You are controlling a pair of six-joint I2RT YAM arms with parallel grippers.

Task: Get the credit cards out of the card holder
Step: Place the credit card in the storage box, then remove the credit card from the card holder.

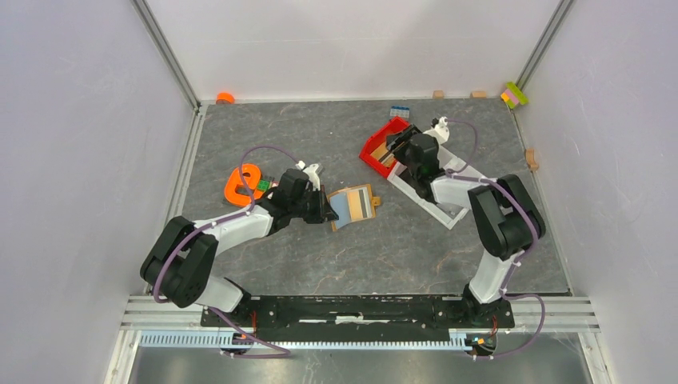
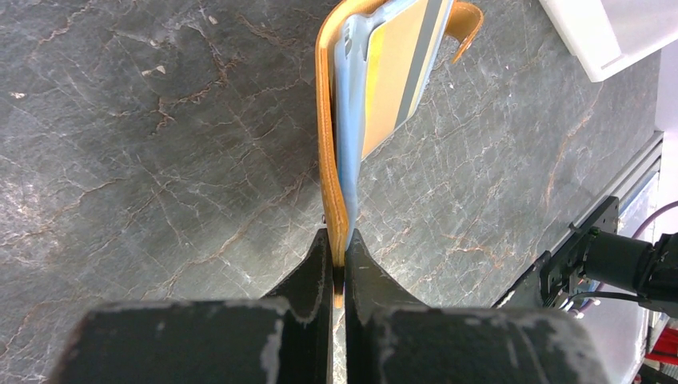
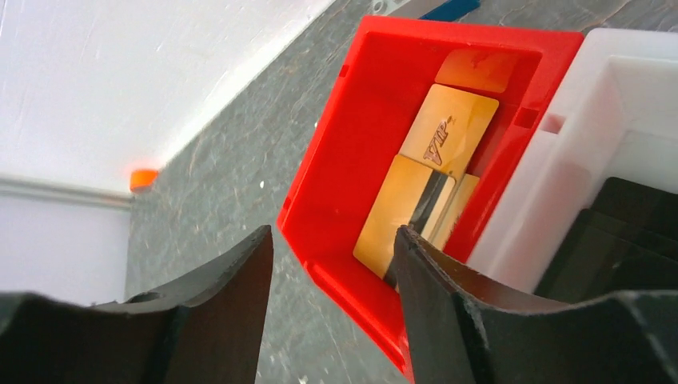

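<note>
Firmly, my left gripper (image 2: 338, 244) was pinched tight on the near edge of the card holder (image 2: 326, 136). The holder was held open above the table (image 1: 400, 256) at mid-frame in the top view. One yellow credit card (image 2: 392, 80) with a grey stripe sat against its pale blue lining. My right gripper (image 3: 332, 238) hung spread and held nothing, over the red bin (image 3: 340, 136) above and right of centre in the top view. Gold cards (image 3: 448, 128) lay in the bin, just beside a white tray (image 3: 560, 168).
</note>
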